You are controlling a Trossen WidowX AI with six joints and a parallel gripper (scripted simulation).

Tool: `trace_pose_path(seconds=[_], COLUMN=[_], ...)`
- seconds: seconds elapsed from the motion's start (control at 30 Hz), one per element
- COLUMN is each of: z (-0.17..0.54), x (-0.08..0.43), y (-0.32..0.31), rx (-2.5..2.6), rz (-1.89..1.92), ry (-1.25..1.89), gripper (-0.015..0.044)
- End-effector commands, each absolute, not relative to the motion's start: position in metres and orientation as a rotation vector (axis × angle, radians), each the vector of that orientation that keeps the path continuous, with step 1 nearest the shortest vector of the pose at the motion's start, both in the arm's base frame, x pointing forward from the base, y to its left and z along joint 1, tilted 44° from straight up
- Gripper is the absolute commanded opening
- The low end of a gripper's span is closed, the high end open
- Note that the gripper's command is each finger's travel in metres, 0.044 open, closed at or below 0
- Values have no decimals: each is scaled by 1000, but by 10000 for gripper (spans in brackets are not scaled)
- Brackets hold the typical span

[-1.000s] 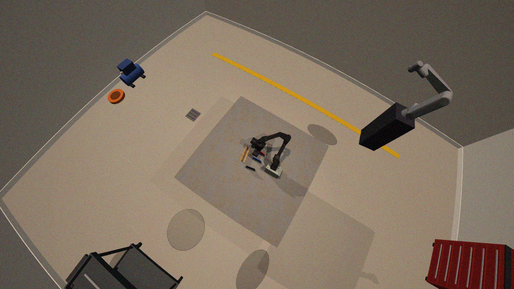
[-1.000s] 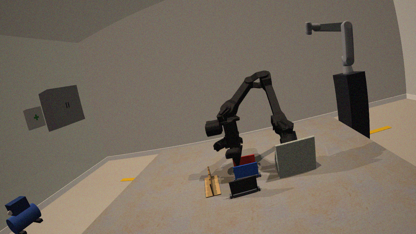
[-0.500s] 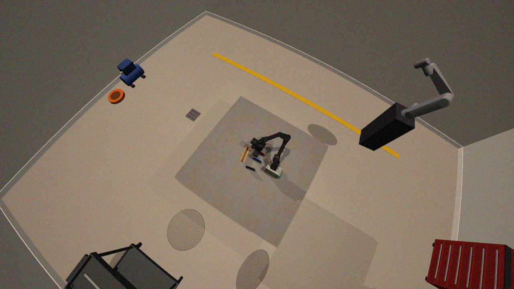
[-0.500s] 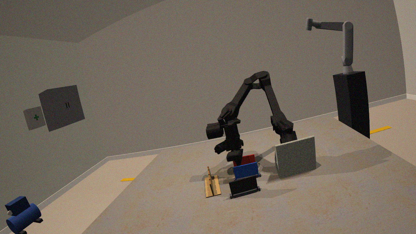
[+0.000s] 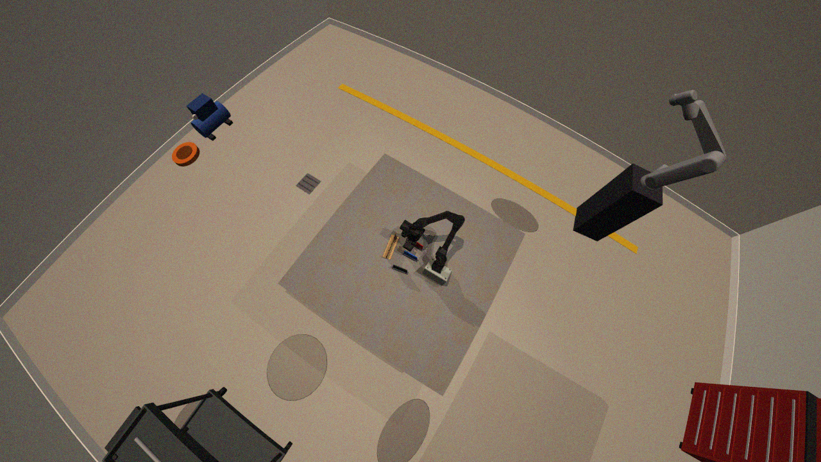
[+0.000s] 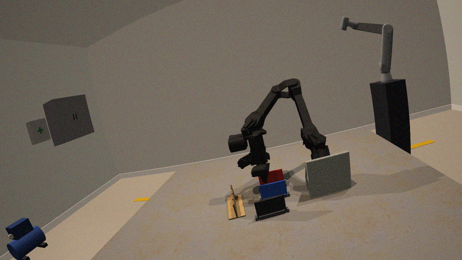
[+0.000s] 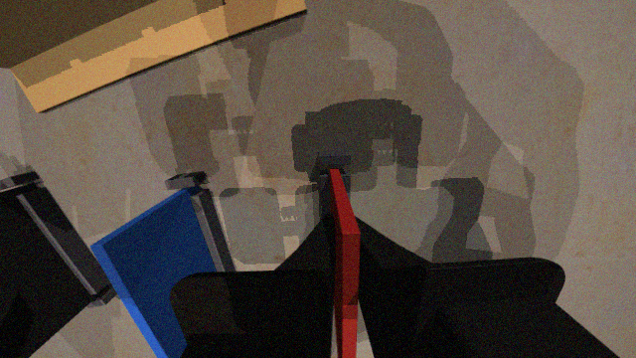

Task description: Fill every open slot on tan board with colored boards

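The hand point(image 5: 412, 246) point(image 6: 265, 181) point(image 7: 337, 221) is closed on the red board point(image 5: 419, 246) point(image 6: 274, 176) point(image 7: 349, 264), one finger on each broad face, as the wrist view shows. The red board stands upright between the fingers. Whether its lower edge is out of its holder is difficult to tell, because the hand hides much of this part.

The relation which matters now is between the red board and the tan board point(image 5: 391, 246) point(image 6: 232, 194) point(image 7: 124, 60). In the exterior view the tan board is to the left of the hand, near but apart, on the tabletop point(image 5: 355, 298) point(image 6: 181, 226) point(image 7: 606, 199). In the top view its long axis runs steeply, and the colored boards lie across this direction. So the red board is, I judge, already roughly crosswise to it, and the coming move probably needs only a small turn of the wrist. First it should go straight up, high enough for the notch to pass over the top edge of the tan board, and then sideways to an open slot.

The blue board point(image 5: 410, 255) point(image 6: 273, 189) point(image 7: 159, 268) stands just beside the red one, and beyond it is the black board point(image 5: 399, 269) point(image 6: 270, 207) point(image 7: 30, 259). If the hand swings toward their side before it has risen, a finger could strike the blue board. No colored board is seen in the tan board, so the work seems at its beginning.
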State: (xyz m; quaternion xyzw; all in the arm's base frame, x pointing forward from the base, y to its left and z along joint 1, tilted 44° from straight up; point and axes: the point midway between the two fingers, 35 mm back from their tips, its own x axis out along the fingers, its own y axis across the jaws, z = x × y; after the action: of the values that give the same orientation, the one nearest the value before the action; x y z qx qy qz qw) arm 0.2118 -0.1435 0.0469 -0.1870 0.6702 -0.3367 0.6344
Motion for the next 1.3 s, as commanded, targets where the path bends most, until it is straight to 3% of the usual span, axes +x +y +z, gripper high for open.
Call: trace_pose_path(seconds=[0.0,1.27], z=[53,114], x=[213,224], y=[-138,-81], rx=[-423,-421], rz=[-771,-769], ry=[1528,1530], gripper=[0,0])
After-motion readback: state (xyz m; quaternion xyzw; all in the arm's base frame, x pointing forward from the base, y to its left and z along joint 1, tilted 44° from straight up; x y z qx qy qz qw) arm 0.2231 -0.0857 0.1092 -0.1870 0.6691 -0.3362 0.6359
